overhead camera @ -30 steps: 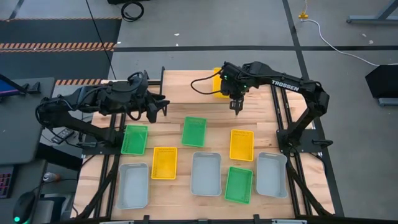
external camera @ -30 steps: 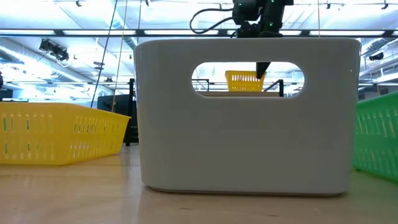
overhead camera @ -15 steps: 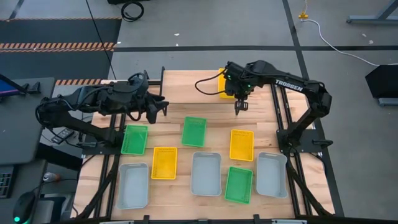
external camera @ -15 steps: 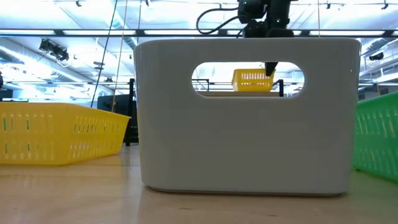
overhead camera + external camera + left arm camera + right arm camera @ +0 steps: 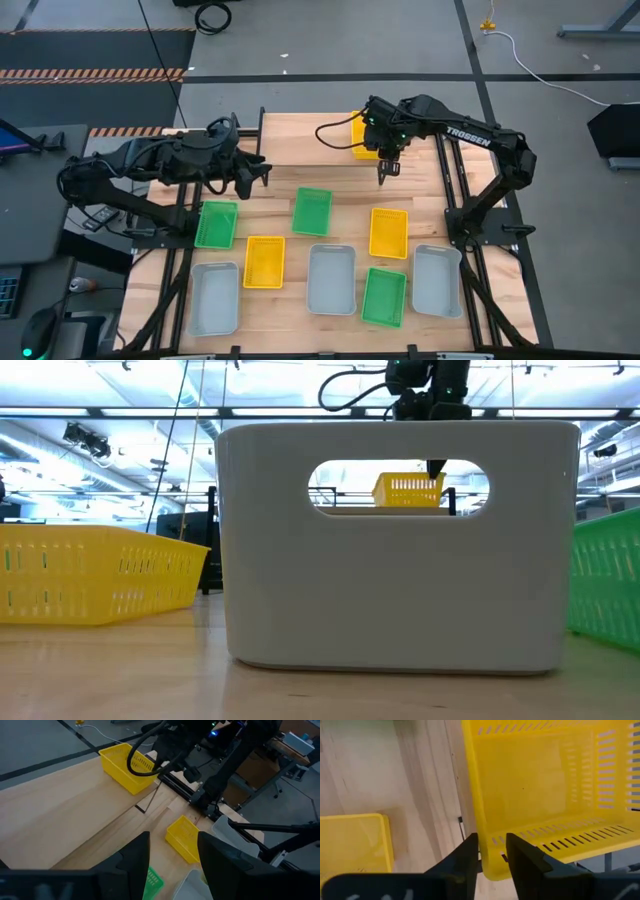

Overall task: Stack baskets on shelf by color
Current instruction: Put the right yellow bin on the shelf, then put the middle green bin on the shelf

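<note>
Our right gripper [image 5: 491, 852] has fingers parted astride the yellow basket's [image 5: 545, 785] wall on the shelf [image 5: 75, 805]; we should lift clear without dragging it.

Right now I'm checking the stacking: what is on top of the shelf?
One yellow basket sits on the shelf, right claw beside it. The arm covers part of it.

One basket [image 5: 360, 136] is sitting on the shelf [image 5: 300, 139] behind eight baskets [image 5: 330, 278] lying across the table [image 5: 280, 225].
</note>
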{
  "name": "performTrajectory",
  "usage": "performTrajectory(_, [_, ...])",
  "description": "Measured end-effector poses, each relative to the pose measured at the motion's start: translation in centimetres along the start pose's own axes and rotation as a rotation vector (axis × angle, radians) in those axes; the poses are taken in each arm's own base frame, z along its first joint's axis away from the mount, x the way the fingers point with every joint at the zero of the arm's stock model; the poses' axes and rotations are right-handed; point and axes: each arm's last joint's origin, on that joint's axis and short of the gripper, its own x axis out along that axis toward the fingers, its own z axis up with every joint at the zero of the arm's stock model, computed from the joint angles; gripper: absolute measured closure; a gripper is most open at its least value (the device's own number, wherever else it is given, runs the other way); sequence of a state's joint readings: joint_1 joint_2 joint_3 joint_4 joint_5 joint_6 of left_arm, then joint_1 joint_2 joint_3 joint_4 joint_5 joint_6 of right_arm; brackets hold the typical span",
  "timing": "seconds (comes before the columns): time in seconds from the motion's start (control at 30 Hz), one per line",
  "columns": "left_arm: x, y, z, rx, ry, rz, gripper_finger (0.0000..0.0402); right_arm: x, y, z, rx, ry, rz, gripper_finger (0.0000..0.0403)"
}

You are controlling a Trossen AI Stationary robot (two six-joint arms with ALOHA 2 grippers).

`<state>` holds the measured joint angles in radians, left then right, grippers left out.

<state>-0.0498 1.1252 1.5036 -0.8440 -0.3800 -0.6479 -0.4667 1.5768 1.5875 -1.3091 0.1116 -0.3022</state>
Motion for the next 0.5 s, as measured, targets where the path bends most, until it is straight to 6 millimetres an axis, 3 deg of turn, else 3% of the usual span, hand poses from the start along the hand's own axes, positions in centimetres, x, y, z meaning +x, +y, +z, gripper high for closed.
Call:
performTrajectory(0.4, [0.0, 0.3, -0.8, 0.222, 0.114, -0.031, 0.023, -2.7, 0.2, -1.3, 0.085, -0.1, 0.002, 0.0231])
performTrajectory(0.5, [1.0, 0.0, -1.1, 0.319, 0.14, -0.024, 0.023, -4.0, 0.6, -2.0, 0.153, -0.142, 0.014, 0.0217])
